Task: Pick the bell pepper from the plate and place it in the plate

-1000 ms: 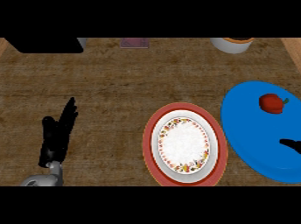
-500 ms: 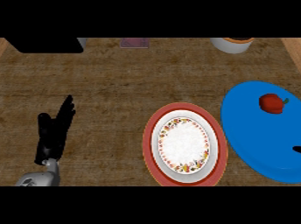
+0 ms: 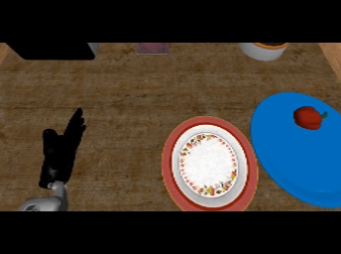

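Counter point(image 3: 130, 89) of brown wood grain bears blue plate point(image 3: 290, 163), red-rimmed plate point(image 3: 175, 149).

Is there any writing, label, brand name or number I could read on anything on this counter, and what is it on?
No readable text, number or sign shows anywhere.
The white plate has a flowery rim pattern, no letters.
The blue plate and the red bell pepper are plain.
The small pinkish item at the far edge may carry a print, but it is too blurred to read.
The white container shows no label.
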`<action>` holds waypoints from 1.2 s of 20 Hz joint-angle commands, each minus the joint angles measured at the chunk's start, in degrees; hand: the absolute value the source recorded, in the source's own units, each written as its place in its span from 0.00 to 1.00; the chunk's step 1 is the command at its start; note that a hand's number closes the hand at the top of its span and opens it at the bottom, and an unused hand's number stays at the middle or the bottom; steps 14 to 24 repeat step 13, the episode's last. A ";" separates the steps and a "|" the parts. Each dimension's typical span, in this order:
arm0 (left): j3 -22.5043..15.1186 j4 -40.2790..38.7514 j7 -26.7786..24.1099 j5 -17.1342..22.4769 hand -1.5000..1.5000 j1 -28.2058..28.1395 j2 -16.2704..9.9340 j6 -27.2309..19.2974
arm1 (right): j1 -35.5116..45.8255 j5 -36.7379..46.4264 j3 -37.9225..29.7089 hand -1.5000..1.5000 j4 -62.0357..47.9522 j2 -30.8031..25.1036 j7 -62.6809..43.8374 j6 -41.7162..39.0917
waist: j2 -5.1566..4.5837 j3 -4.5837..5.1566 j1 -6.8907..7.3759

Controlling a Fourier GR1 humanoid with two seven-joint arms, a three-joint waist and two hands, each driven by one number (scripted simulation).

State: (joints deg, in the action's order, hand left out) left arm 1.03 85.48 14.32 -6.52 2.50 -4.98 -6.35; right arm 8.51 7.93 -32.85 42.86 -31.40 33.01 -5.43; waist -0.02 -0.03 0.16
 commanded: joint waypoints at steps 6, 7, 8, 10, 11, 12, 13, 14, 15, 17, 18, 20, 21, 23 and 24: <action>-0.50 -0.42 -3.07 -1.15 0.50 -2.54 0.94 -0.54 | 6.97 -0.91 -1.70 0.00 -15.65 -6.03 4.64 3.56 | -0.08 -0.03 0.31; -0.01 -3.85 -4.14 -1.13 0.50 -0.62 1.59 -1.08 | 2.45 -1.62 -1.23 0.00 -11.72 -2.75 5.13 5.62 | -0.03 0.01 -0.05; 0.09 -0.50 1.19 -0.28 0.50 1.86 1.25 -0.62 | 0.22 -2.32 -1.79 0.00 -12.02 -2.93 8.29 3.97 | -0.01 0.00 -0.13; 0.72 -6.42 -2.22 -1.05 0.50 3.87 1.51 -1.24 | 3.95 -2.17 -2.06 0.00 -17.42 -9.46 6.61 -0.01 | -0.12 -0.02 -0.01; 0.70 -4.79 -1.49 -0.39 0.50 3.96 1.05 -0.19 | 3.48 -1.66 -1.56 0.00 -20.07 -7.41 10.77 2.59 | -0.10 -0.03 0.06; 0.18 1.17 -1.54 0.03 0.50 -3.05 0.29 0.84 | 1.01 -2.50 -0.56 0.00 -12.86 -6.80 5.20 3.05 | 0.04 0.02 -0.01; -0.90 0.04 -2.28 -1.37 0.50 -1.76 1.70 -0.80 | 4.83 -1.13 -1.32 0.00 -21.55 -9.18 8.35 4.36 | -0.09 -0.05 0.31; -0.90 0.04 -2.28 -1.37 0.50 -1.76 1.70 -0.80 | 4.83 -1.13 -1.32 0.00 -21.55 -9.18 8.35 4.36 | -0.09 -0.05 0.31; -0.90 0.04 -2.28 -1.37 0.50 -1.76 1.70 -0.80 | 4.83 -1.13 -1.32 0.00 -21.55 -9.18 8.35 4.36 | -0.09 -0.05 0.31; -0.90 0.04 -2.28 -1.37 0.50 -1.76 1.70 -0.80 | 4.83 -1.13 -1.32 0.00 -21.55 -9.18 8.35 4.36 | -0.09 -0.05 0.31; -0.90 0.04 -2.28 -1.37 0.50 -1.76 1.70 -0.80 | 4.83 -1.13 -1.32 0.00 -21.55 -9.18 8.35 4.36 | -0.09 -0.05 0.31; -0.90 0.04 -2.28 -1.37 0.50 -1.76 1.70 -0.80 | 4.83 -1.13 -1.32 0.00 -21.55 -9.18 8.35 4.36 | -0.09 -0.05 0.31; -0.90 0.04 -2.28 -1.37 0.50 -1.76 1.70 -0.80 | 4.83 -1.13 -1.32 0.00 -21.55 -9.18 8.35 4.36 | -0.09 -0.05 0.31; -0.90 0.04 -2.28 -1.37 0.50 -1.76 1.70 -0.80 | 4.83 -1.13 -1.32 0.00 -21.55 -9.18 8.35 4.36 | -0.09 -0.05 0.31; -0.90 0.04 -2.28 -1.37 0.50 -1.76 1.70 -0.80 | 4.83 -1.13 -1.32 0.00 -21.55 -9.18 8.35 4.36 | -0.09 -0.05 0.31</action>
